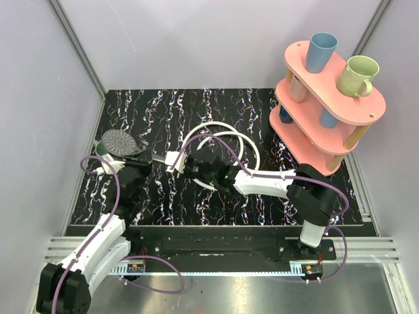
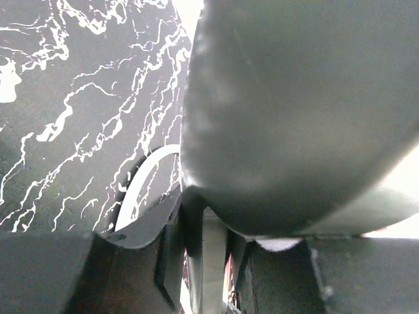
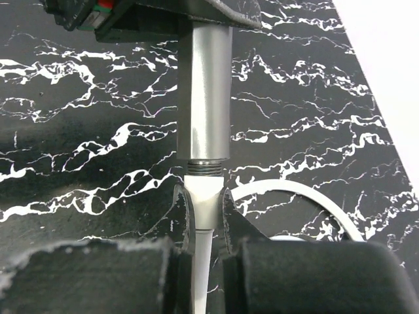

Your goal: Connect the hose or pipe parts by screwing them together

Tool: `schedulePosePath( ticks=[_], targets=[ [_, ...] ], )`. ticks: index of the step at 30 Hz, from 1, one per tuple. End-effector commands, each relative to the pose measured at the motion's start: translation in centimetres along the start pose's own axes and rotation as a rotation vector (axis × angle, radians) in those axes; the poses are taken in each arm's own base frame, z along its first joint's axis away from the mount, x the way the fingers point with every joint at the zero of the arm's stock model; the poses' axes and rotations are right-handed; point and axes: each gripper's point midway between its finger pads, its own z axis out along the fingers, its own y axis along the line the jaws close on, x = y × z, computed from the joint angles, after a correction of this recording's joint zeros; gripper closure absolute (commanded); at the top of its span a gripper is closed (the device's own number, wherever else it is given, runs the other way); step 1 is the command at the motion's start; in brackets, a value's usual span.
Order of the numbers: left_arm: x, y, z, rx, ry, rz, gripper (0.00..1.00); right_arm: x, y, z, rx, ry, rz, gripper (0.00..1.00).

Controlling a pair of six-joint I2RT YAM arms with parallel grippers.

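The dark grey shower head [image 1: 118, 142] lies at the left of the mat, its straight handle [image 3: 204, 91] pointing right. My left gripper [image 1: 145, 160] is shut on that handle [image 2: 213, 261], and the head [image 2: 294, 118] fills the left wrist view. My right gripper [image 3: 204, 196] is shut on the white end fitting [image 3: 207, 190] of the hose [image 1: 222, 131]. The fitting sits in line against the handle's threaded end [image 3: 206, 168], where a few threads show. The rest of the hose lies in loops behind the right gripper [image 1: 184, 167].
A pink tiered rack [image 1: 327, 108] with a blue cup [image 1: 321, 51] and a green mug [image 1: 359, 73] stands at the back right. Purple cables [image 1: 111, 196] run along both arms. The black marbled mat [image 1: 249, 104] ends at grey walls on the left and back.
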Motion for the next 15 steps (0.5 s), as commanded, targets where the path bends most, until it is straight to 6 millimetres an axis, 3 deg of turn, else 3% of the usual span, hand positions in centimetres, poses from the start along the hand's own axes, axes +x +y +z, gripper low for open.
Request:
schedulePosePath(
  ticks=[1, 9, 15],
  targets=[
    [3.1, -4.8, -2.0, 0.272, 0.178, -0.012, 1.00, -7.3, -5.0, -0.8, 0.091, -0.243, 0.030, 1.00],
    [3.8, -4.2, -2.4, 0.292, 0.209, -0.012, 1.00, -7.3, -5.8, -2.0, 0.075, -0.274, 0.068, 1.00],
    [4.2, -5.7, -3.2, 0.399, 0.230, 0.046, 1.00, -7.0, -6.2, -2.5, 0.061, -0.280, 0.101, 1.00]
  ],
)
